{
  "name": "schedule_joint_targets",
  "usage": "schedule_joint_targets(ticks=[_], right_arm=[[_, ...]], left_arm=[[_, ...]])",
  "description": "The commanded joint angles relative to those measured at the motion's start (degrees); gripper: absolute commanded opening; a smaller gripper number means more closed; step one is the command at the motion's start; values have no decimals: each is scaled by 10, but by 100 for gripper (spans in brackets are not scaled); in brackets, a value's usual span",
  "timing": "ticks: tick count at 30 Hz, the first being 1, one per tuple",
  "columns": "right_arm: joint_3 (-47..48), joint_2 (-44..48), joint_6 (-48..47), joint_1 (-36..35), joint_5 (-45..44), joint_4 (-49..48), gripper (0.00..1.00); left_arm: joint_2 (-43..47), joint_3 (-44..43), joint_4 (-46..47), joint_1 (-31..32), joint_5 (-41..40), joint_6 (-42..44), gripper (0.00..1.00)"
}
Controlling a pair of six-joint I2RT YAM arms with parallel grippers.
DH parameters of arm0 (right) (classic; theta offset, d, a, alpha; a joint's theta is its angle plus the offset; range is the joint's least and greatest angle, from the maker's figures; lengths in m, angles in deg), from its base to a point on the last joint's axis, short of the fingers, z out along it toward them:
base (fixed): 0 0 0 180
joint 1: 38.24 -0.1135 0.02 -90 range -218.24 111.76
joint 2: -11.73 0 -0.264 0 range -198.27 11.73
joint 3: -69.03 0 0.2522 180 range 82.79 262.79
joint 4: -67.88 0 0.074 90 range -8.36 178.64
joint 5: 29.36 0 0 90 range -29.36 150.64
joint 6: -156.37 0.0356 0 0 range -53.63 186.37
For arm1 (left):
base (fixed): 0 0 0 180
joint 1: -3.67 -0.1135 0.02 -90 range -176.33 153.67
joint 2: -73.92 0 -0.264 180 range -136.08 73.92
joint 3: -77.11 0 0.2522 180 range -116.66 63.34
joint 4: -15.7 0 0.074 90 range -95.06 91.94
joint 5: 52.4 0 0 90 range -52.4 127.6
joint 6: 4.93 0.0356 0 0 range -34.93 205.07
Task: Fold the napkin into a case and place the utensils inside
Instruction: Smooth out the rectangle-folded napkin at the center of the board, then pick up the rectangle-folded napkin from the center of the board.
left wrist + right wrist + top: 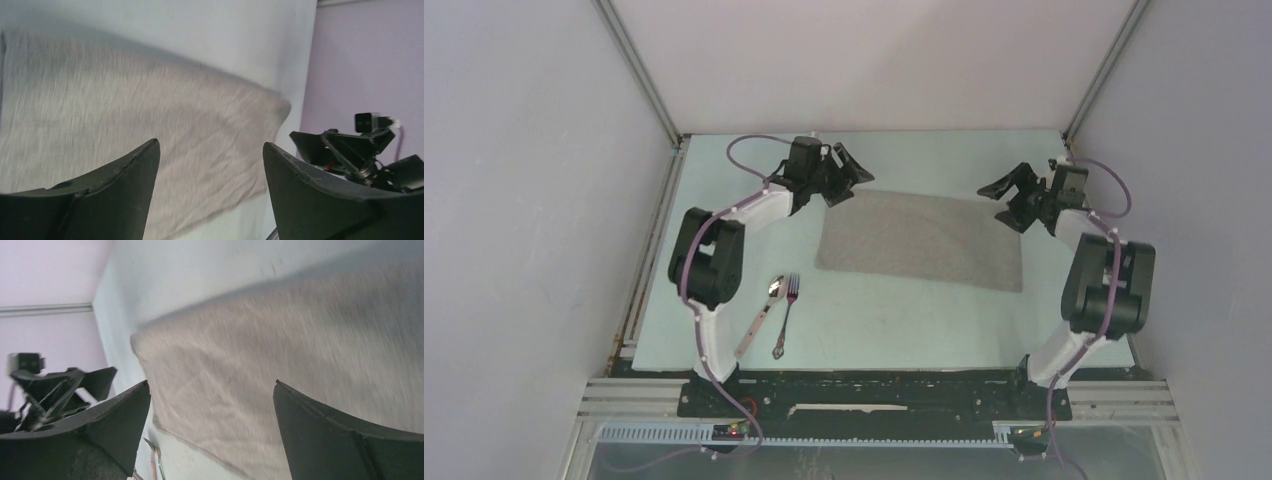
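Note:
The grey napkin (919, 240) lies flat on the table as a wide oblong, its far edge slightly raised. My left gripper (849, 175) hovers just off its far left corner, open and holding nothing. My right gripper (1006, 200) hovers off the far right corner, also open and empty. In the left wrist view the napkin (125, 110) stretches beneath the open left gripper (210, 145). The right wrist view shows the cloth (280, 350) under the open right gripper (211, 382). The spoon (762, 315) and fork (786, 315) lie side by side near the front left, apart from the cloth.
The pale table (904, 330) is boxed in by grey walls at the left, back and right. Each wrist view catches the opposite gripper: the right one (350, 145) and the left one (65, 385). The utensil tips (155, 460) show past the napkin's edge.

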Motion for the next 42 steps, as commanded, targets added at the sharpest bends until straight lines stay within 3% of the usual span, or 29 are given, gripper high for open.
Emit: schedule_joint_targets(ticks=[1,5,11,17,23,28,31,34,36,38,42], right_arm=[[62,-98,76,3,104,-166,100],[113,-184,114,15,136,-208,100],[125,-272,171,60,162,-254,100],[127,-303,163,103,141,-208,100],[135,-316,164,129,137,-203,100],[197,-280,76,132,86,-63,100],[241,-221,-1,114,30,57,100],[248,-162,-25,84,-2,106,100],[224,-136,-5,53,21,75,100],[191,-154,75,-16,93,-23,100],[186,-203,158,-95,122,-147,100]], left_arm=[[-93,-51,127,-21,46,-79,84],[-161,-86,193,-33,59,-125,86],[-215,-103,196,-53,42,-151,89],[-225,-71,186,-76,20,-172,94],[-227,-85,147,-82,7,-141,95],[-204,-119,93,-90,1,-56,95],[-174,-184,8,-86,1,29,95],[-133,-185,-7,-76,15,56,95],[-116,-173,11,-61,30,46,95],[-130,-162,82,-26,74,-19,95],[-186,-165,194,14,116,-118,95]])
